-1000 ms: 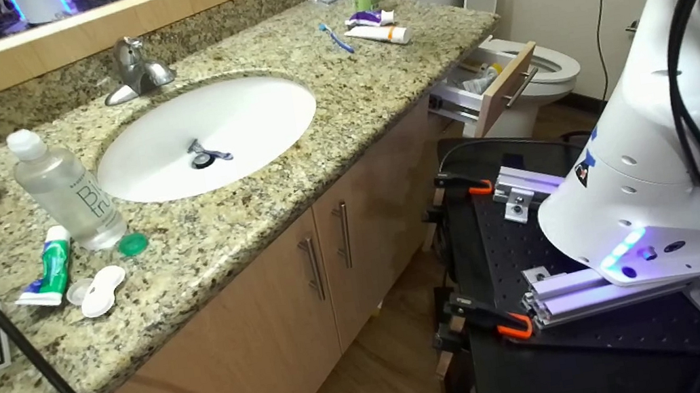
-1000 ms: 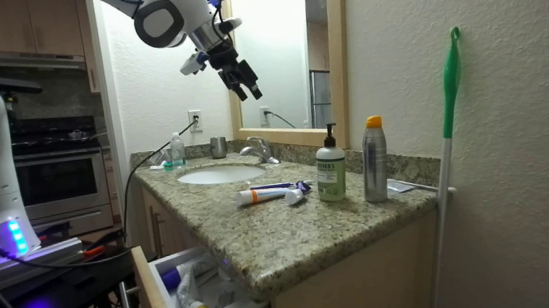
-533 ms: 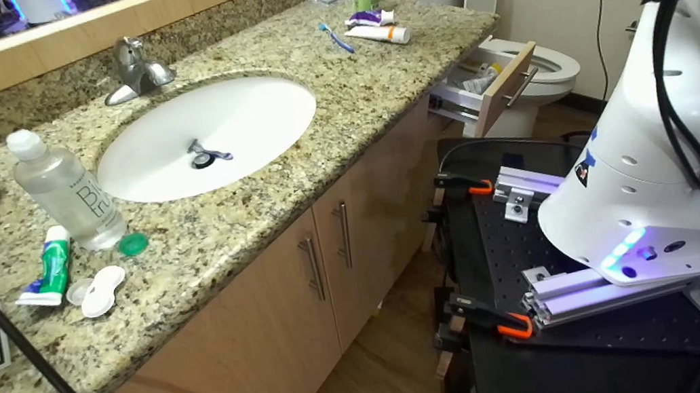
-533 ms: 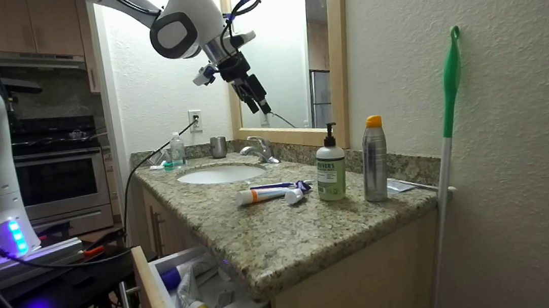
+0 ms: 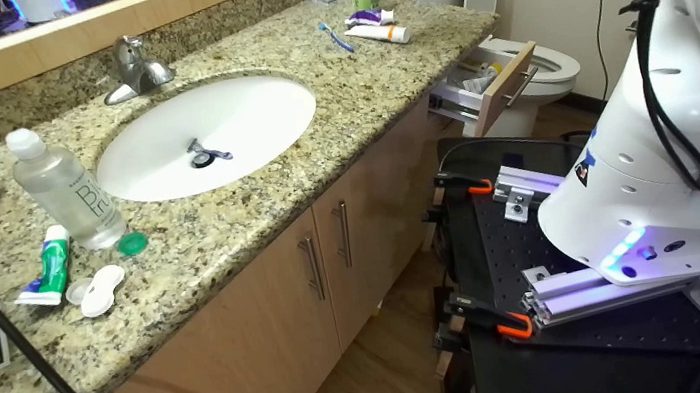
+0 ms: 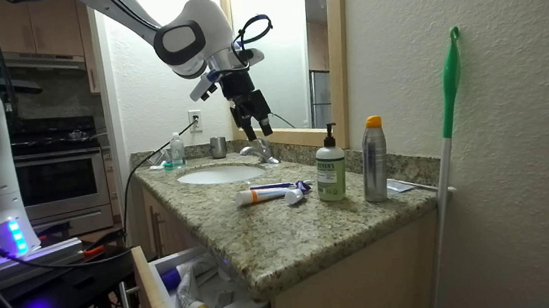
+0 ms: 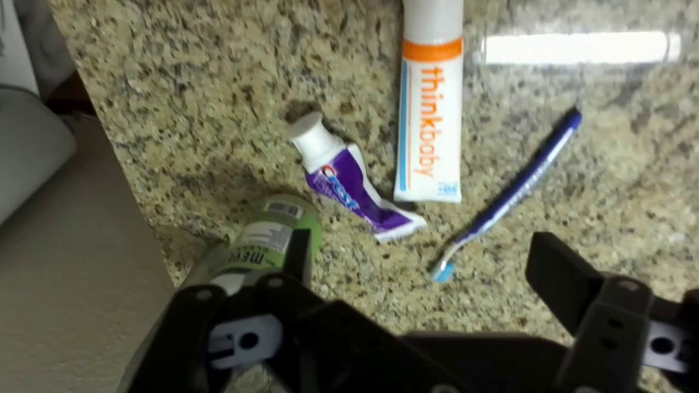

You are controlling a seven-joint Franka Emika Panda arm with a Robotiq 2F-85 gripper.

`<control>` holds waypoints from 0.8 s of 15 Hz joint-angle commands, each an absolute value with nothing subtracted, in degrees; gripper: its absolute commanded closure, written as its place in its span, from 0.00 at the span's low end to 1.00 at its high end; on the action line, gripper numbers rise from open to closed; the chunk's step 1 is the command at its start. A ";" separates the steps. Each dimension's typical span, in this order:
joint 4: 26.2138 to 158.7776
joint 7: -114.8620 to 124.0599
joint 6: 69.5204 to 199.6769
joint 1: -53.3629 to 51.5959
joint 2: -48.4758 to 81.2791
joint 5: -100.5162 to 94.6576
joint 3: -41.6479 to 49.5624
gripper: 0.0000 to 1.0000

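Observation:
My gripper point(image 6: 258, 132) hangs open above the granite counter, nothing between its fingers. In the wrist view the toothbrush point(image 7: 508, 196), blue and white, lies below, its light-blue head within the gap between the fingers. Beside it are a crumpled purple Crest tube point(image 7: 349, 185) and a white thinkbaby tube point(image 7: 431, 120) with an orange band. A green soap bottle point(image 7: 273, 229) stands under the left finger, which partly hides it; its black pump shows in an exterior view point(image 6: 331, 168). All of these lie lower than the gripper, and none is touched.
A silver spray can point(image 6: 375, 169) with an orange cap stands by the soap bottle. The sink point(image 5: 269, 112) holds a razor point(image 5: 210, 153), with the faucet point(image 6: 261, 151) behind. Under the counter a drawer point(image 6: 149, 300) stands pulled out with tubes inside. The mirror frame point(image 6: 293, 135) borders the wall.
The arm has come down and slightly right toward the counter in an exterior view. Dark gripper parts now show at the top edge by the soap bottle. The objects have stayed put.

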State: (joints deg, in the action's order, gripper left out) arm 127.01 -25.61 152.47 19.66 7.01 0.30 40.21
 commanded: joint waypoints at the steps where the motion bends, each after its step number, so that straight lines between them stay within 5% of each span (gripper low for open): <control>1: 126.75 -24.69 150.74 23.24 7.13 -2.43 37.09 0.00; 12: 125.80 -15.81 155.26 24.67 18.74 -10.59 35.39 0.00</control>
